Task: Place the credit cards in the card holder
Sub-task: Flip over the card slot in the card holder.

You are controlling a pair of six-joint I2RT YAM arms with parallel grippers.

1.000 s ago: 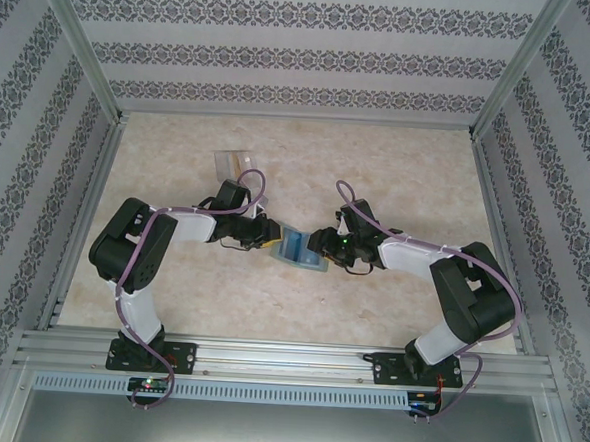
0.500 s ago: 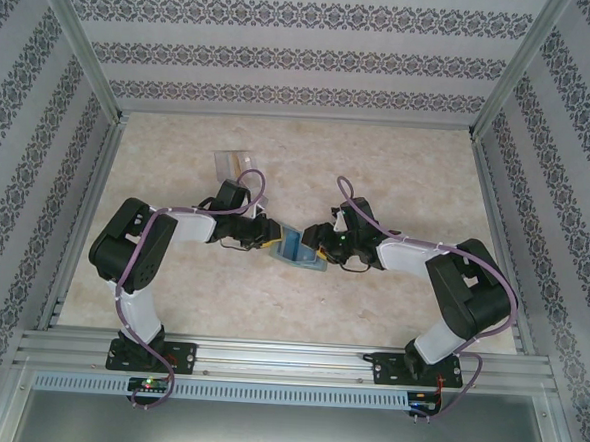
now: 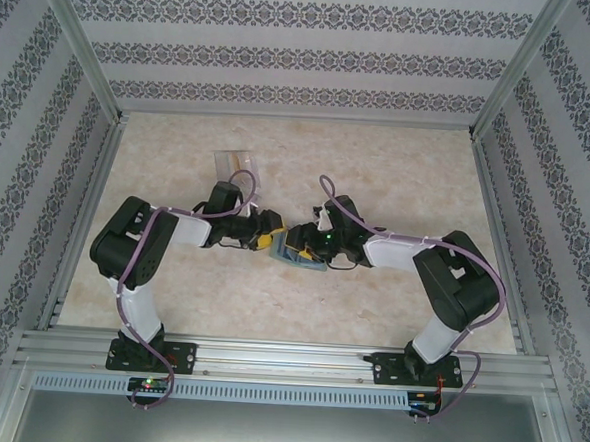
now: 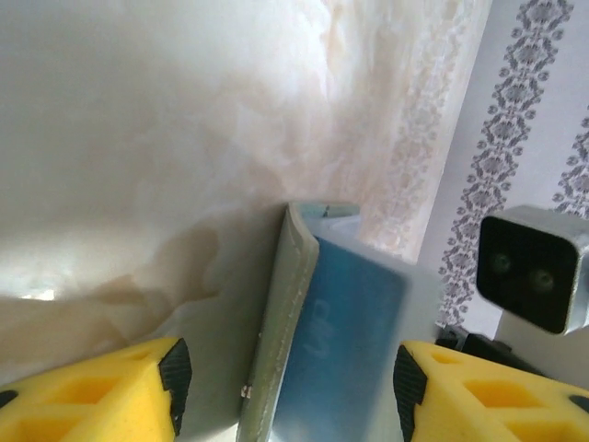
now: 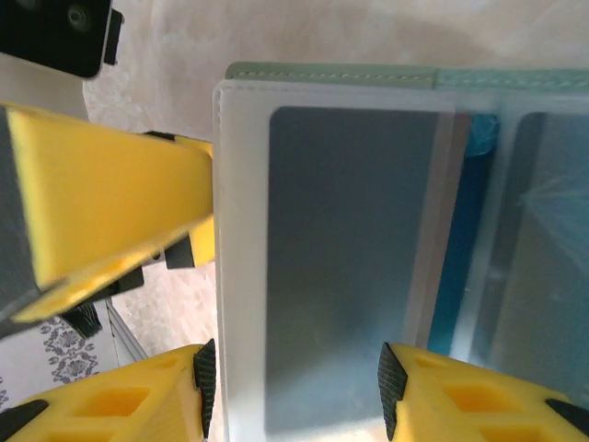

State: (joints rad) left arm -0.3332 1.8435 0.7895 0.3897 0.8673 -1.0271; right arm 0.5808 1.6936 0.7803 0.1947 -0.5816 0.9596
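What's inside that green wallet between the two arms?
A blue card shows through the clear pocket of the wallet. Whether another card lies behind it is covered.

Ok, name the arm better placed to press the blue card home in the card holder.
Left, probably: the left gripper, jaws open, straddles the blue card and card holder edge-on, while the right gripper sits over its clear pocket, seemingly steadying it.

I see a pale marbled tabletop [image 3: 378,176] boxed in by walls [image 3: 305,56] papered with grey floral stripes. A metal rail [image 3: 287,359] runs along its near edge, evenly lit.
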